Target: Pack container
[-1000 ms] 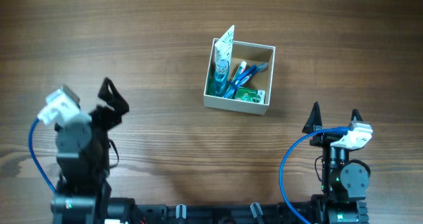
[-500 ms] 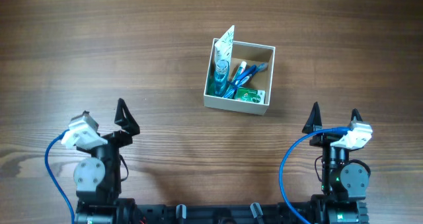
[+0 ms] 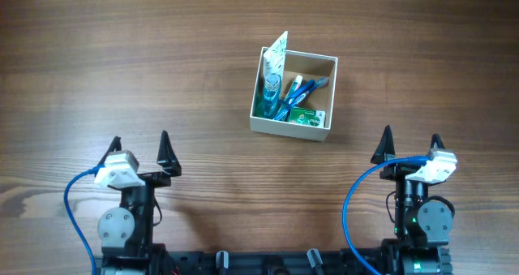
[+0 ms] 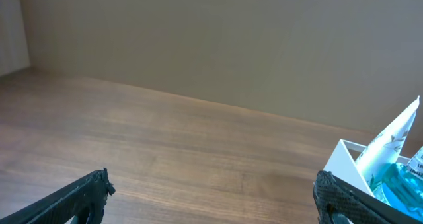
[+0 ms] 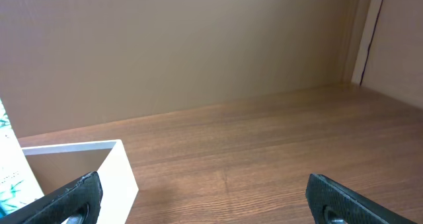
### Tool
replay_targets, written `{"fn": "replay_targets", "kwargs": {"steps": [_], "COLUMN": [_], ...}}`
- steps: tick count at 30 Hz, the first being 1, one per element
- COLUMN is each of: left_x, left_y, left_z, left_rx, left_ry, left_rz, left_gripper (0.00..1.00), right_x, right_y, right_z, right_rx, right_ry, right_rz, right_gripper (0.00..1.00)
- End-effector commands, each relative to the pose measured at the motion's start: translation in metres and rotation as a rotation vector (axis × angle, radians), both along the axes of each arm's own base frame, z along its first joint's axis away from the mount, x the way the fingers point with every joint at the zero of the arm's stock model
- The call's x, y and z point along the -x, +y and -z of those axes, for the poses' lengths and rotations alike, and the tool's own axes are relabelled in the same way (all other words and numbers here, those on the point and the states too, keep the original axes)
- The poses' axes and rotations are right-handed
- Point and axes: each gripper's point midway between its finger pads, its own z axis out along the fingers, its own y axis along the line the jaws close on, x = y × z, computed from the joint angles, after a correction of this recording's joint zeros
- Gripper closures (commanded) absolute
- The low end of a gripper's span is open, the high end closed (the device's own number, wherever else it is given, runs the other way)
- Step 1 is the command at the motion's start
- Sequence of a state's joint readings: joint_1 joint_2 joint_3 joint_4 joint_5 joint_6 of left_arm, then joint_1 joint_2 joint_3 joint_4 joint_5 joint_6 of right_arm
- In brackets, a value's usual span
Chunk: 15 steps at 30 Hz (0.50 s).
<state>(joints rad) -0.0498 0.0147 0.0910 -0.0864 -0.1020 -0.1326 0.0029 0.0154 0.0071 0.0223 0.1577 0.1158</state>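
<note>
Container [image 3: 289, 126] mid-table [image 3: 122, 48], toiletries [image 3: 297, 91] inside; tall tube [image 3: 276, 68] propped in corner, probably too long to lie flat. Left gripper [image 3: 140, 140], right gripper [image 3: 411, 136] at near edge, jaws wide, empty, well clear of container: packing looks done.

**Wooden worktop, plain wall, a huddle of toiletries**

The worktop [image 3: 162, 64] is brown wood, its grain running side to side. A white tube [image 3: 277, 58] printed with green leaves stands tilted, flat crimped end uppermost. Just beside it, blue-handled pieces [image 3: 296, 90] lean together at a slant. A teal item [image 3: 262, 105] sits at the tube's foot, and a small green packet [image 3: 309, 118] lies flat. Behind the worktop rises a tan wall [image 4: 211, 39], with a thin dark cord [image 5: 372, 36] running down near its corner.
</note>
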Motion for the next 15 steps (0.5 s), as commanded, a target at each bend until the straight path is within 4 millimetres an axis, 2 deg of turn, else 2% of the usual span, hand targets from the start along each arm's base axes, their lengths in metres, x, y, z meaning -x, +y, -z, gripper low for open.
{"fn": "replay_targets", "kwargs": {"steps": [1, 12, 15], "left_x": [-0.003, -0.005, -0.005], "left_y": [-0.005, -0.012, -0.012], "left_z": [0.009, 0.014, 0.024], "left_rx": [-0.028, -0.079, -0.080], "left_ry": [-0.010, -0.028, 0.012], "left_rz": [0.032, 0.069, 0.070], "left_gripper": [0.00, 0.00, 0.00], "right_x": [0.001, 0.001, 0.001], "right_y": [0.000, 0.000, 0.000], "right_z": [-0.002, -0.002, -0.002], "right_rx": [-0.017, -0.018, -0.018], "right_ry": [-0.014, -0.014, -0.014], "right_rz": [-0.004, -0.004, -0.004], "right_gripper": [0.00, 0.00, 0.00]}}
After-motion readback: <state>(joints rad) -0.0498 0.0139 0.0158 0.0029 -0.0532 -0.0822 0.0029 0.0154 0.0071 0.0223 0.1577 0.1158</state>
